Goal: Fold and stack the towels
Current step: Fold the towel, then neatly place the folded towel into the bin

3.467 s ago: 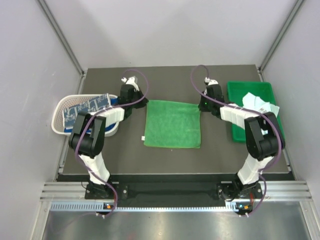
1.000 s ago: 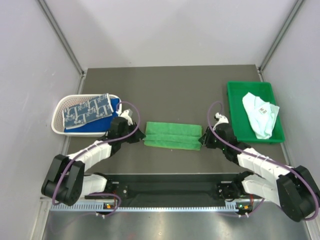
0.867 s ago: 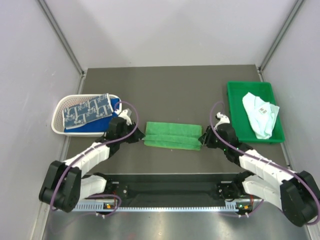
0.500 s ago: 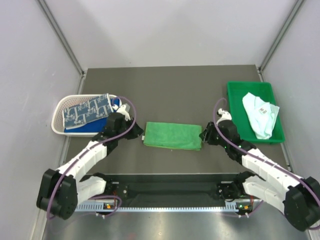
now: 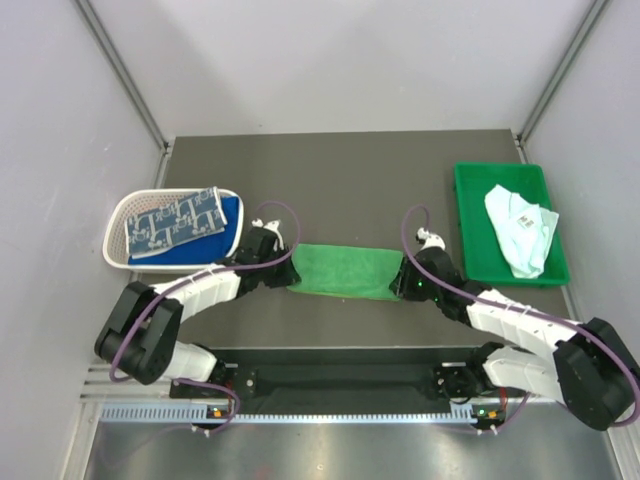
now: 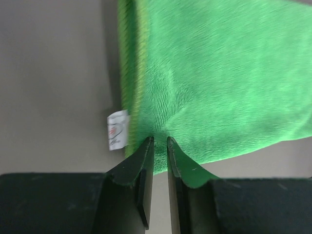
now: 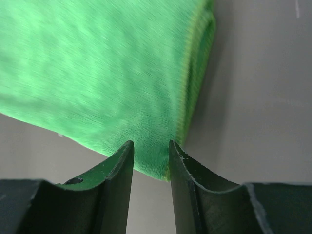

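Observation:
A bright green towel [image 5: 345,270] lies folded in a wide strip at the table's middle. My left gripper [image 5: 289,268] is at its left end. In the left wrist view the jaws [image 6: 159,140] stand almost together, over the green towel [image 6: 214,73] near its white label [image 6: 117,129], and the cloth puckers at the tips. My right gripper [image 5: 403,282] is at the right end. Its jaws [image 7: 149,144] stand apart, straddling the near corner of the green towel [image 7: 97,73] by its folded edge.
A white mesh basket [image 5: 118,215] at the left holds a blue-grey towel with white print [image 5: 170,220] on a royal blue towel [image 5: 225,212]. A green tray [image 5: 470,220] at the right holds a crumpled pale mint towel [image 5: 520,235].
The towel has gone from an open square to a folded strip. In the last half second both grippers moved inward onto its ends, and the right jaws widened.

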`<state>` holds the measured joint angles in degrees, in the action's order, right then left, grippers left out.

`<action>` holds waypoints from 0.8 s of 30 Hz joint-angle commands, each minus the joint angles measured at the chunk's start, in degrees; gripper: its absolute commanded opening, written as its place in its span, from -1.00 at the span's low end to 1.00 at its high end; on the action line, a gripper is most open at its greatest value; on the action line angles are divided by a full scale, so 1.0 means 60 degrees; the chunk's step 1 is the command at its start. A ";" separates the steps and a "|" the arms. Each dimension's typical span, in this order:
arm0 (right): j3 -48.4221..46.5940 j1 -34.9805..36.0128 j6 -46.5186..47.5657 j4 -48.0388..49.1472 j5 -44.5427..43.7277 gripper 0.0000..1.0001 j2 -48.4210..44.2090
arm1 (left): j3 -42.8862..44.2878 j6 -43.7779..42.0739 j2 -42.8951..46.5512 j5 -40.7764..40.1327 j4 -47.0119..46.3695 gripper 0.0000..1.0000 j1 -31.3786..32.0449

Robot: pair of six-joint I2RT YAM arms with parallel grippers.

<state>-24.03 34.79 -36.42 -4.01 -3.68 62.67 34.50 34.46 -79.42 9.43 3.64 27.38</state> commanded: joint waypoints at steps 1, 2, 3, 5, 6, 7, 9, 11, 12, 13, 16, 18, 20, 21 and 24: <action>0.0503 0.0150 -0.0520 0.0361 -0.0148 -0.30 -0.0206 | -0.0388 0.0292 0.0052 -0.0371 -0.0123 -0.56 0.0022; 0.0548 0.0150 -0.0521 0.0361 -0.0162 -0.30 -0.0207 | -0.0432 0.0321 0.0096 -0.0385 -0.0138 -0.56 0.0008; 0.0592 0.0150 -0.0521 0.0346 -0.0163 -0.30 -0.0178 | -0.0476 0.0322 0.0155 -0.0414 -0.0138 -0.55 0.0022; 0.0592 0.0164 -0.0521 0.0244 -0.0133 -0.30 -0.0075 | -0.0477 0.0322 0.0214 -0.0415 -0.0138 -0.48 0.0022; 0.0592 0.0150 -0.0521 0.0215 -0.0104 -0.30 -0.0046 | -0.0448 0.0307 0.0272 -0.0458 -0.0036 -0.46 0.0022; 0.0578 0.0135 -0.0507 0.0142 -0.0104 -0.31 -0.0016 | -0.0418 0.0263 0.0287 -0.0546 0.0052 -0.45 0.0022; 0.0607 0.0164 -0.0506 0.0068 -0.0104 -0.32 -0.0030 | -0.0345 0.0190 0.0287 -0.0619 0.0257 -0.45 0.0022; 0.0650 0.0150 -0.0521 -0.0049 -0.0177 -0.31 -0.0177 | -0.0359 0.0131 0.0359 -0.0751 0.0491 -0.44 0.0022; 0.0651 0.0135 -0.0521 -0.0151 -0.0221 -0.32 -0.0221 | -0.0374 0.0102 0.0389 -0.0824 0.0565 -0.44 0.0022; 0.0651 0.0150 -0.0521 -0.0195 -0.0308 -0.32 -0.0323 | -0.0374 0.0087 0.0433 -0.0941 0.0754 -0.43 0.0022; 0.0592 0.0150 -0.0506 -0.0356 -0.0309 -0.35 -0.0542 | -0.0345 0.0014 0.0565 -0.1190 0.0975 -0.43 0.0022; 0.0505 0.0150 -0.0521 -0.0488 -0.0309 -0.35 -0.0675 | -0.0127 -0.0030 0.0740 -0.1279 0.1326 -0.43 0.0022; 0.0344 0.0150 -0.0477 -0.0810 -0.0411 -0.35 -0.0924 | 0.0152 -0.0045 0.0945 -0.1410 0.1778 -0.32 0.0037; 0.0155 0.0150 -0.0434 -0.1029 -0.0455 -0.35 -0.1026 | 0.0487 -0.0059 0.1164 -0.1454 0.1897 -0.26 0.0022; -0.0328 0.0150 -0.0200 -0.1512 -0.0835 -0.33 -0.1436 | 0.1206 -0.0147 0.1210 -0.1963 0.2293 -0.10 0.0022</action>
<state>-20.99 34.81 -38.96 -9.85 -5.67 56.84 36.12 34.81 -74.37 2.26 14.66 27.55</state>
